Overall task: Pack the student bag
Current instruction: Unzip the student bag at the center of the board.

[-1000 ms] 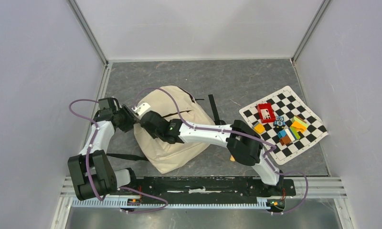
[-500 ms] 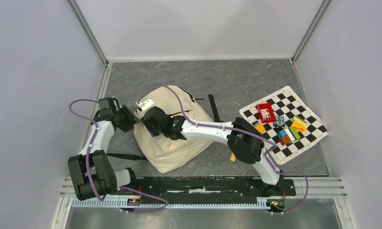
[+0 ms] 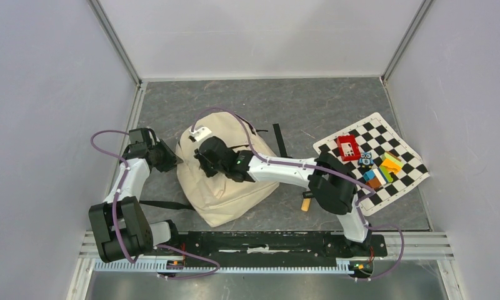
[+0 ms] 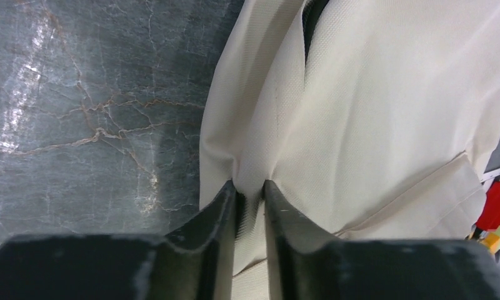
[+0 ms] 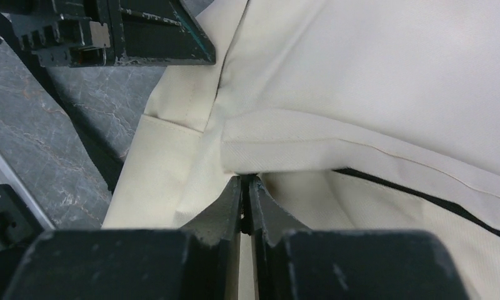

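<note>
The student bag (image 3: pixel 229 194), cream fabric with black trim, lies on the grey floor at centre left. My left gripper (image 3: pixel 173 160) is shut on a fold of its left edge; the cloth bunches between the jaws in the left wrist view (image 4: pixel 249 187). My right gripper (image 3: pixel 202 154) reaches across the bag's top and is shut on a small dark piece at the end of the black zipper line (image 5: pixel 422 194), under a cream flap (image 5: pixel 335 140). The jaws (image 5: pixel 244 182) stand almost touching. The bag's inside is hidden.
A checkered mat (image 3: pixel 402 145) at the right holds a red box (image 3: pixel 348 147), a small owl figure (image 3: pixel 365 159) and coloured blocks (image 3: pixel 385 167). A small wooden piece (image 3: pixel 306 204) lies beside the right arm. Black straps (image 3: pixel 277 140) trail from the bag. Grey walls close in all round.
My right gripper has turned a little and closed, and the top fabric has shifted with it. The left gripper has closed further in place.
</note>
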You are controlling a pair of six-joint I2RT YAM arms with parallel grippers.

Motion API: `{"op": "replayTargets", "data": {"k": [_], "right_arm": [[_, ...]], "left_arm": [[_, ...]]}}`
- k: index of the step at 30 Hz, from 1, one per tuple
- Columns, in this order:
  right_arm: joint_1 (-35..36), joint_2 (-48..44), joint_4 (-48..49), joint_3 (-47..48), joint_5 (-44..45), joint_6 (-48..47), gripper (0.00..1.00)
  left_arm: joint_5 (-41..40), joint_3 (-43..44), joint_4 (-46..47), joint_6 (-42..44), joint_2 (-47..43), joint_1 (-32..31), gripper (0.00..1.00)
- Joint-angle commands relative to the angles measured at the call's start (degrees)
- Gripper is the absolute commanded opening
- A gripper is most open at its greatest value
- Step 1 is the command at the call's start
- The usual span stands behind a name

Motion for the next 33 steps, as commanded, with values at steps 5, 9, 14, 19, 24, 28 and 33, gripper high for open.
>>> {"op": "replayTargets", "data": {"k": [5,9,14,19,24,28,33], "right_arm": [[-2.6,-11.5,4.8,-8.6,-3.4,0.7,0.1],[-3.7,-12.0,5.0,-9.9,-3.6,-0.2,0.0],[-4.3,-11.1,4.8,-10.3,-3.9,-0.9,0.0],[-4.7,-12.3,3.2,-12.3,5.3,-4.7,0.0],[-8.5,-15.5,1.0,-15.1,12.3,-8.2,0.0],[-13.4,-17.8,0.6,-17.7,13.9,-11.3,0.0],[-19.6,-19.2,-0.2,-21.0,13.3,-13.2,0.0]], "left_arm": [[1.1,1.7,0.5,1.3,-0.5,0.3,0.02],[1.1,1.7,0.5,1.2,-0.6,0.3,0.02],[0.7,1.8,0.4,1.3,-0.6,0.3,0.02],[-0.1,1.9,0.1,1.5,-1.0,0.4,0.02],[-0.5,2.0,0.0,1.7,-1.3,0.6,0.02],[-0.7,2.0,-0.1,1.8,-1.5,0.7,0.02],[-0.7,1.9,-0.2,1.8,-1.8,0.7,0.02]]}}
